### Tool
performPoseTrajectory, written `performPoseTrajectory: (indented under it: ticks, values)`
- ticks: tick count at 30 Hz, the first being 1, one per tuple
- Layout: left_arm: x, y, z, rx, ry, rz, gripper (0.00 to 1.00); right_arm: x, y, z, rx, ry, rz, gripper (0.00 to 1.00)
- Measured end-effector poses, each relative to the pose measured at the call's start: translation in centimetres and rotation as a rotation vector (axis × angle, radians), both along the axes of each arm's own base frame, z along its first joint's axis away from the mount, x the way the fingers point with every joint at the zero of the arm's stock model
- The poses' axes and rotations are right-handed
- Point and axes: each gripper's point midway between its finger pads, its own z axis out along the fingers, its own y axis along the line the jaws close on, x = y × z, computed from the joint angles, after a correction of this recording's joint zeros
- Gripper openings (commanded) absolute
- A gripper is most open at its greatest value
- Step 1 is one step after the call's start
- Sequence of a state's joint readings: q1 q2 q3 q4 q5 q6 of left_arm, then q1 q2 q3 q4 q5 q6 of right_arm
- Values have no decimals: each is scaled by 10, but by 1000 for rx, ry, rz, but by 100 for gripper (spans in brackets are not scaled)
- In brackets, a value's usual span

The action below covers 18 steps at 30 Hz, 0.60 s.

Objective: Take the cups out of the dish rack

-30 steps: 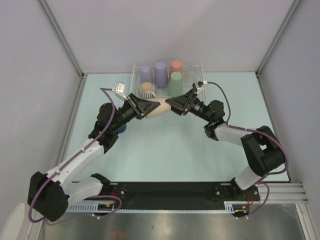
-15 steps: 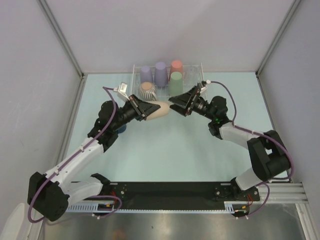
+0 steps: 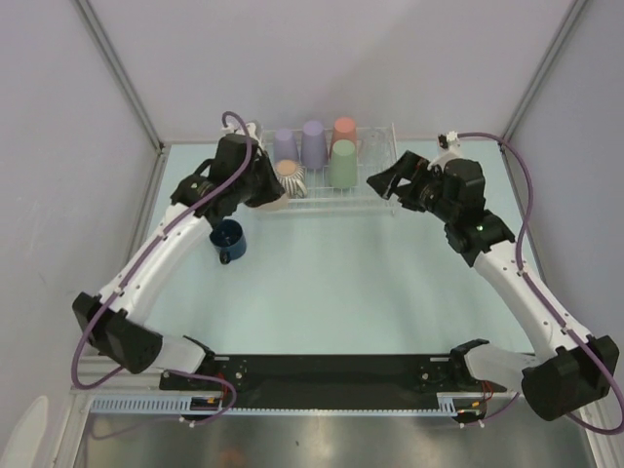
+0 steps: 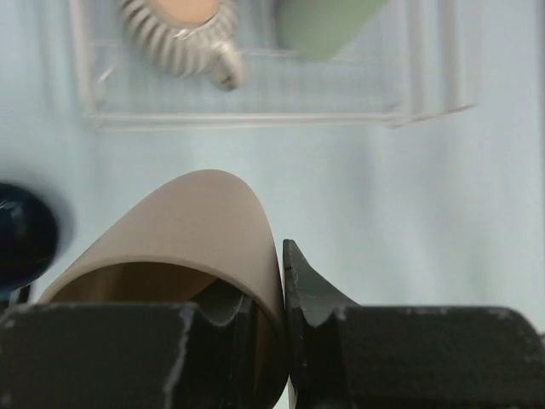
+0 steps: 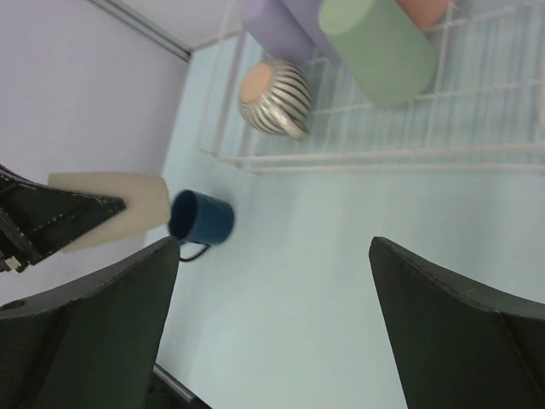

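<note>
The left tool [image 4: 283,256] pinches the smooth tan cup [image 4: 183,239] by its wall at the rim, one finger inside and one outside, holding it sideways over the pale blue tabletop [image 3: 341,283] near the dark navy mug [image 3: 227,241]. The cup is probably light, stiff and slightly slick (a thin-wall pinch may let it swing). The right tool [image 5: 274,247] hangs spread and empty beside the white wire dish rack [image 5: 358,158], where the pale green cylindrical cup [image 5: 379,47] looks easiest to take across its body.
</note>
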<state>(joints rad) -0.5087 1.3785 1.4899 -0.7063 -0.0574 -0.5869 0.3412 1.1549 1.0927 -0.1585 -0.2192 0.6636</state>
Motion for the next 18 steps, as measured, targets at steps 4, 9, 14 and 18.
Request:
performPoseTrajectory:
  ticks: [4, 9, 14, 18]
  values:
    - [-6, 29, -59, 238, 161, 39, 0, -12, -10, -40, -136, 82, -33, 100]
    - [-32, 53, -117, 400, 333, 32, 0, -25, -25, -80, -255, 164, -57, 100]
    - [-53, 67, -144, 464, 405, 31, 0, -32, -31, -90, -293, 168, -61, 100]
    - [-67, 76, -164, 495, 451, 29, 0, -36, -29, -98, -305, 182, -48, 100]
